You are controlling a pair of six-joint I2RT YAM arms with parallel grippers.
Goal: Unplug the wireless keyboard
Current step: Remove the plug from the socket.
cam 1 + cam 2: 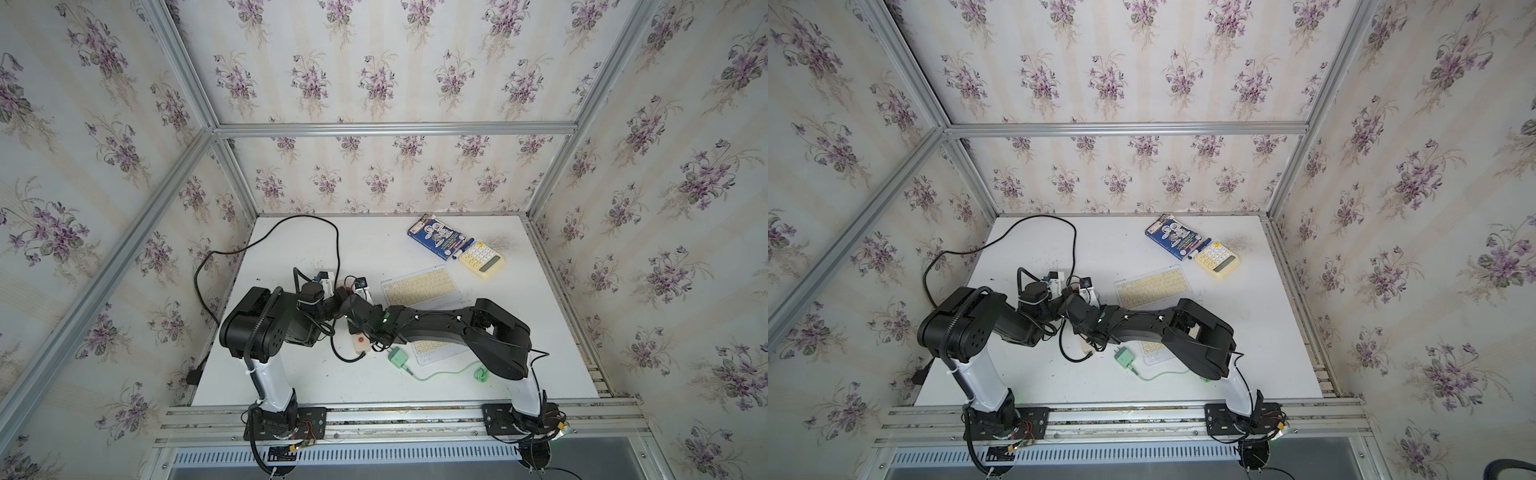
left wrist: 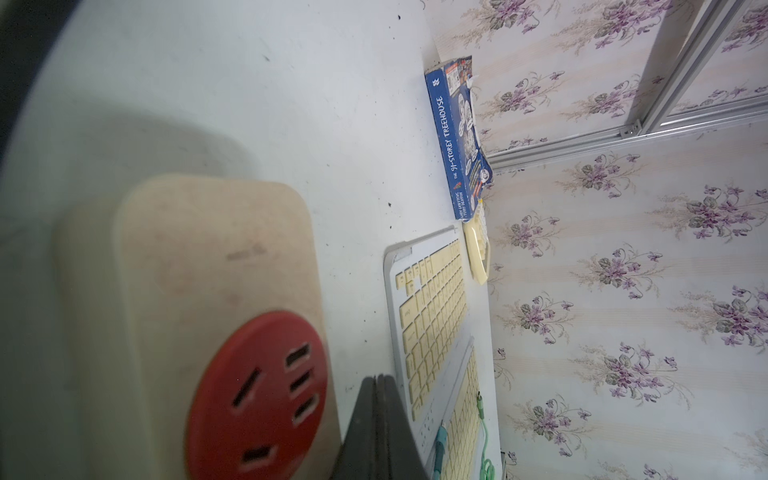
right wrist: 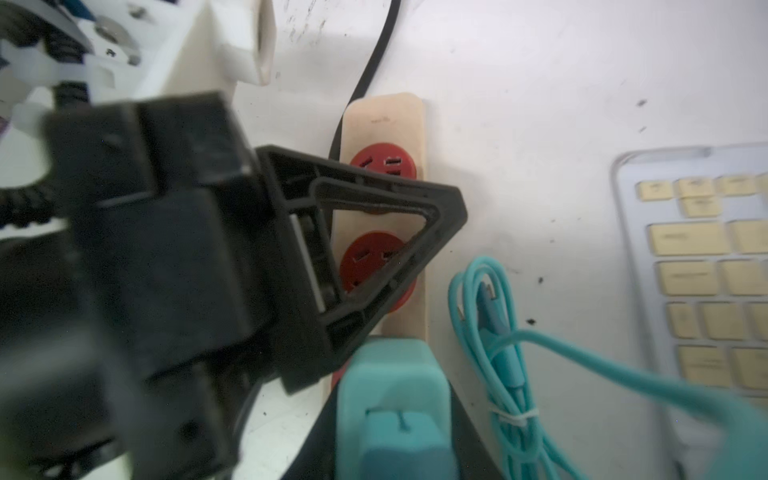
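The left gripper (image 2: 376, 384), jaws pressed together, lies across the power strip (image 3: 386, 120), apparently pinning it down, while the right gripper (image 3: 392, 395) pinches the green adapter (image 1: 397, 357), held clear of the sockets. The wireless keyboard (image 1: 430, 348) lies just right of the strip, mostly hidden under the right forearm, a second keyboard (image 1: 419, 286) beyond it. Whether the green cable (image 3: 602, 357) is plugged into it is too blurred to tell.

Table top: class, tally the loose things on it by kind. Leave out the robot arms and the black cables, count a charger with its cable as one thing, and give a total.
keyboards: 2
calculator: 1
book: 1
pen: 1
power strip: 1
chargers: 2
Total: 8
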